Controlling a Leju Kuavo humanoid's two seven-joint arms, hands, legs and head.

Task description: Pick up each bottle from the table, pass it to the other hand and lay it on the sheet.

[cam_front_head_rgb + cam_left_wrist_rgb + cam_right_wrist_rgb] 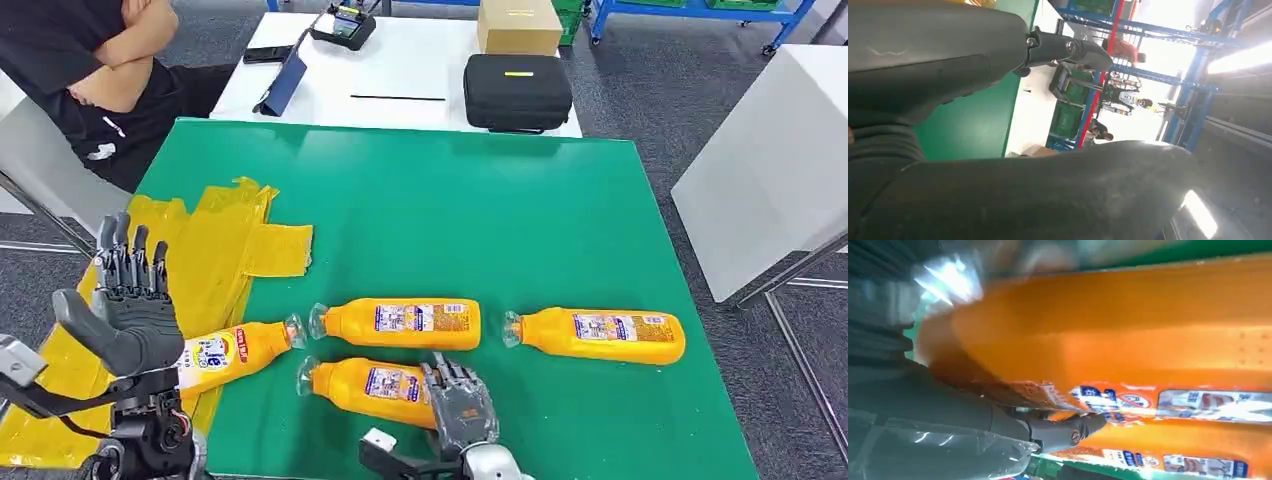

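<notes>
Four orange bottles lie on the green table [480, 210]. The left bottle [235, 352] rests partly on the yellow sheet [215, 250], its base hidden behind my left hand [130, 305], which stands upright with fingers spread and nothing in it. In the left wrist view the left hand [898, 125] is likewise spread and holds nothing. My right hand [460, 405] wraps its fingers over the base end of the front bottle [365, 385]. The right wrist view shows this bottle [1128, 325] close up with a finger [1063, 432] against its label side. A middle bottle [400, 323] and a right bottle [600, 335] lie apart.
A person in black [90, 70] sits at the table's far left corner. Behind the green table, a white table [400, 60] carries a black case [517, 92], a cardboard box [518, 25] and small devices. Another white table [770, 170] stands to the right.
</notes>
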